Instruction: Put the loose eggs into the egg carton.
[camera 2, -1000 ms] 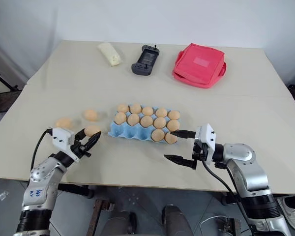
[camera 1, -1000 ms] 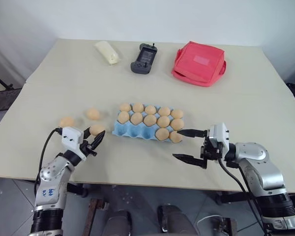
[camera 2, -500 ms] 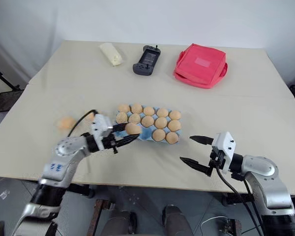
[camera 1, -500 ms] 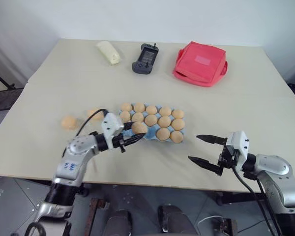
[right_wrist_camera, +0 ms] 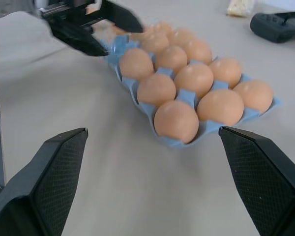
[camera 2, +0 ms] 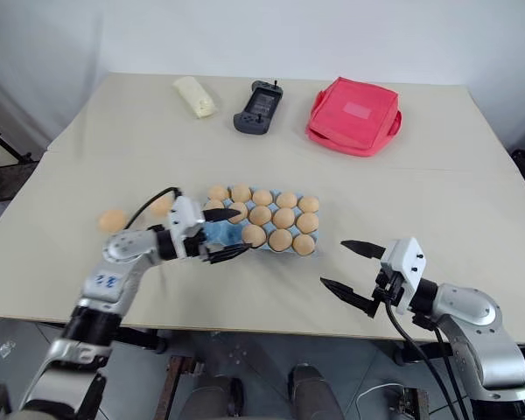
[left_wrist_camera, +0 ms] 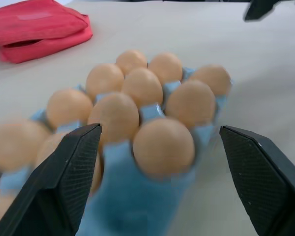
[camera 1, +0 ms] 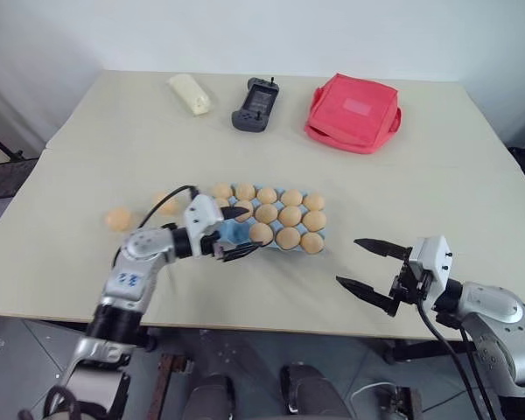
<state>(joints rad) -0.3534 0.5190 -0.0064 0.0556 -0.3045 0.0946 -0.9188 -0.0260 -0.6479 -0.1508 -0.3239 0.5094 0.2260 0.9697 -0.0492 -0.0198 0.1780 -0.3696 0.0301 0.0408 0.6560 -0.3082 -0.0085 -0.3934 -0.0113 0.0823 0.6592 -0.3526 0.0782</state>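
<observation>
Compared with one second ago, the left gripper [camera 1: 238, 233] has carried its egg from the table to the egg carton [camera 1: 232, 232]; its fingers now stand apart, empty, at the carton's left end. The right gripper [camera 1: 367, 267], wide open and empty, has drawn back to the right. The carton's long axis runs left to right. Two loose eggs [camera 1: 118, 219] lie left of it.
</observation>
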